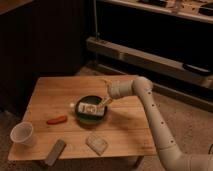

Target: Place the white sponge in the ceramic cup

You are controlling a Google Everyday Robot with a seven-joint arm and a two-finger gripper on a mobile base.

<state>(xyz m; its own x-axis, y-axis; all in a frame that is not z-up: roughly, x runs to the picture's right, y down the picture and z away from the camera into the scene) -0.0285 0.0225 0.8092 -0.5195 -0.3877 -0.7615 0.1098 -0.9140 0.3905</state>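
Observation:
The ceramic cup (22, 134) is small, plain white and tapered, and stands upright near the table's front left corner. A bottle with a white label and a white cap lies in the dark green bowl (82, 117) at the table's middle. My gripper (105, 102) hangs over the bowl's right rim, above the bottle's right end. Whether it touches the bottle cannot be told. The white arm (150, 107) reaches in from the right. The cup is far to the left of the gripper and nearer the front.
A red pepper-like thing (56, 120) lies left of the bowl. A grey bar (55, 151) lies at the front edge, with a pale beige pad (96, 144) to its right. The wooden table (60, 90) is low, and dark shelving stands behind it.

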